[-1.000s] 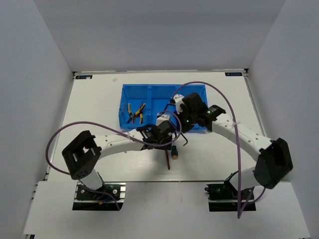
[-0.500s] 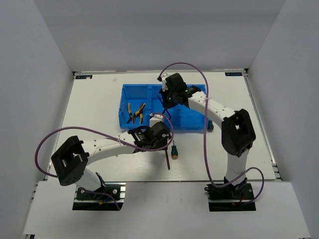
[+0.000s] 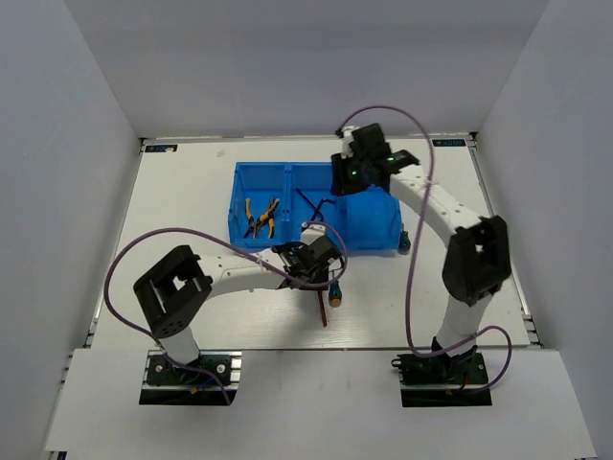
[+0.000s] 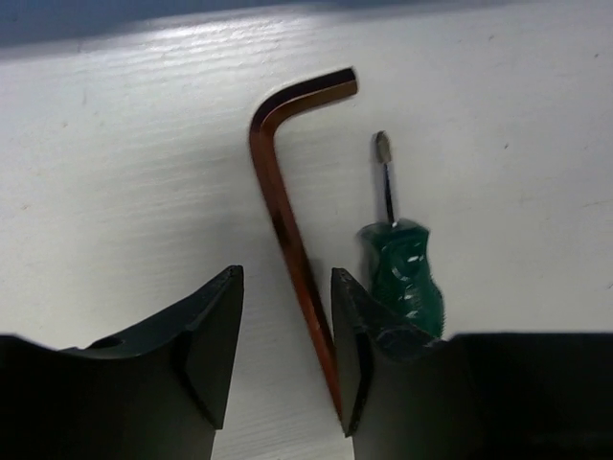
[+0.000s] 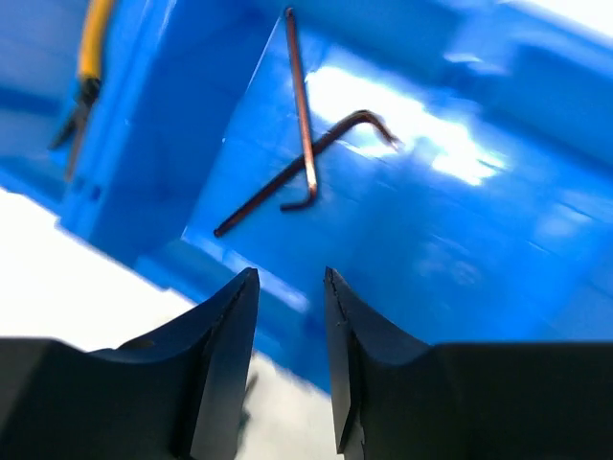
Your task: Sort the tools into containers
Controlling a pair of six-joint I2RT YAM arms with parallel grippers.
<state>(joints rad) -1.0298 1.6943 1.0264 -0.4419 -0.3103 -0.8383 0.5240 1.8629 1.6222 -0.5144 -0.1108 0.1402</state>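
We have pliers (image 3: 261, 217) and two hex keys (image 5: 302, 125) in the blue bin (image 5: 479, 240) beneath our empty, half-open right claw (image 5: 290, 278), while the third hex key (image 4: 278, 182) lies on the bench (image 4: 115, 144) between our left claw's (image 4: 287, 280) parted, unclosed jaws, screwdriver (image 4: 402, 278) just beside.

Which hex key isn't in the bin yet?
The hex key on the table beside the screwdriver, at the left claw; the other two lie in the bin.
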